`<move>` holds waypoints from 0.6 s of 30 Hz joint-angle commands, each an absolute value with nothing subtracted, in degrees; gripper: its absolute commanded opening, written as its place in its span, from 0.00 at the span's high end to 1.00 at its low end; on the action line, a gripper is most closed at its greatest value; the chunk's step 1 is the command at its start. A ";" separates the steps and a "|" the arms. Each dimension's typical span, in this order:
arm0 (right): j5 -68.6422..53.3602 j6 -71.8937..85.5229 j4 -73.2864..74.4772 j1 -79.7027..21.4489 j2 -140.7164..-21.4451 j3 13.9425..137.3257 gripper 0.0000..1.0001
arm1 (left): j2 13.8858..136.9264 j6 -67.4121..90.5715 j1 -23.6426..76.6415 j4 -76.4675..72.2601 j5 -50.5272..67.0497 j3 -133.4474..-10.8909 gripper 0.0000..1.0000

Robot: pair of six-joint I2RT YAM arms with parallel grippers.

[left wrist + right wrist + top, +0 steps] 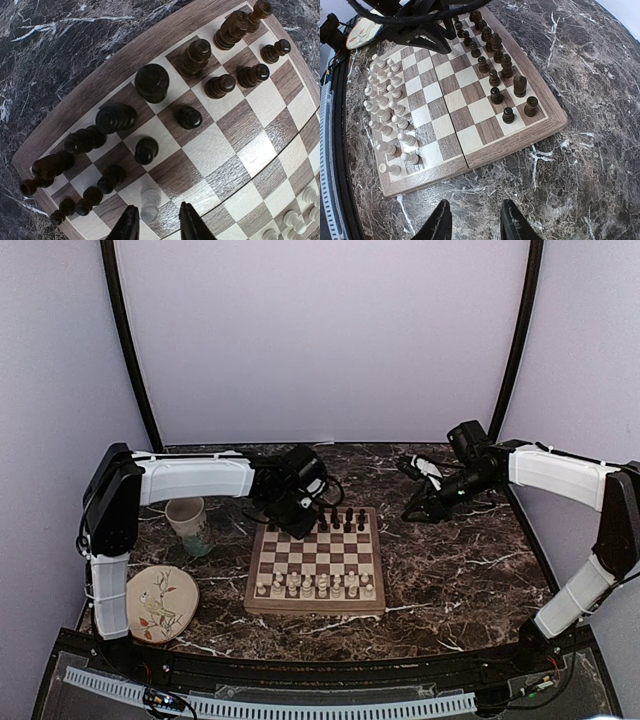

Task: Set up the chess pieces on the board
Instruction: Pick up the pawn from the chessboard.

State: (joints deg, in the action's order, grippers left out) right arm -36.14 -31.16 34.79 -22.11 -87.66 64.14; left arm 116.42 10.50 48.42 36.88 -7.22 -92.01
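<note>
Left claw (159, 226) hangs over the board's (315, 608) dark end, part open astride one stray white pawn (149, 202), not gripping; I judge the pawn misplaced. Right claw (472, 220) is part open and empty over the desk (580, 150), clear of play. I count roughly sixteen dark pieces (151, 82); overlap blocks an exact count.

Top external: looks down from high behind the near edge of the board (315, 558), toward the far wall, distant enough to hold it whole. Left wrist: hangs close over the board's far left corner, aimed steeply down at the dark pieces (151, 82). Right wrist: sits off the board's far right corner, farther back, looking leftward across it. Shared by all three: those dark rows.
</note>
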 commanded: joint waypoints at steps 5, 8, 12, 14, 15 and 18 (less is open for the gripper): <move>-36.11 -32.06 35.45 -21.98 -87.75 65.26 0.66 | 117.57 10.25 48.52 37.78 -9.39 -94.15 0.70; -36.04 -32.22 35.70 -21.99 -88.06 65.43 0.66 | 117.88 10.04 48.47 37.69 -9.18 -94.30 0.71; -35.98 -32.31 35.77 -21.97 -88.19 65.40 0.66 | 118.61 9.91 48.26 38.10 -8.62 -94.64 0.74; -35.89 -32.39 35.75 -22.03 -88.24 65.39 0.66 | 118.86 9.75 48.25 38.01 -8.08 -94.59 0.75; -35.94 -32.35 35.79 -21.98 -88.32 65.39 0.66 | 118.98 9.74 48.25 38.10 -7.77 -94.57 0.76; -35.89 -32.36 35.92 -21.97 -88.50 65.48 0.66 | 119.25 9.57 48.25 38.32 -6.91 -94.73 0.79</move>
State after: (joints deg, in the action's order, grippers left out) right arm -36.03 -31.55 35.77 -22.11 -87.77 64.16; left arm 119.20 10.20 48.40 36.91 -8.21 -93.30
